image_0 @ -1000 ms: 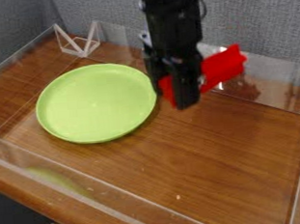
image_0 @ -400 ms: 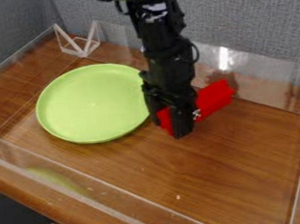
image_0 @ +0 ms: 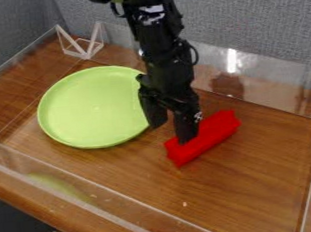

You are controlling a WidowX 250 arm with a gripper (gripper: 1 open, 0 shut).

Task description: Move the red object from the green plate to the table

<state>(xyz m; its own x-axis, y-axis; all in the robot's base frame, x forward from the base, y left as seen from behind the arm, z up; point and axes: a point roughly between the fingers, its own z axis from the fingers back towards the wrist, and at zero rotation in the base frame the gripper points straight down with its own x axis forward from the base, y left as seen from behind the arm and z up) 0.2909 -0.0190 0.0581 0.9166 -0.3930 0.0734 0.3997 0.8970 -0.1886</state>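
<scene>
Red object [image_0: 204, 139] now lower, on the table [image_0: 244, 192], beneath the claw [image_0: 171, 127].

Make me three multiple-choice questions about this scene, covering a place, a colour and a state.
1. Where is the red block?
A) On the green plate
B) On the wooden tabletop
C) Outside the clear walls

2. What colour is the round plate?
A) Lime green
B) White
C) Blue

3. How is the plate?
A) Upside down
B) Broken in two
C) Bare, lying flat

Key:
1 B: the red block lies on the brown tabletop.
2 A: the plate is lime green.
3 C: nothing shows on its flat green surface.
</scene>
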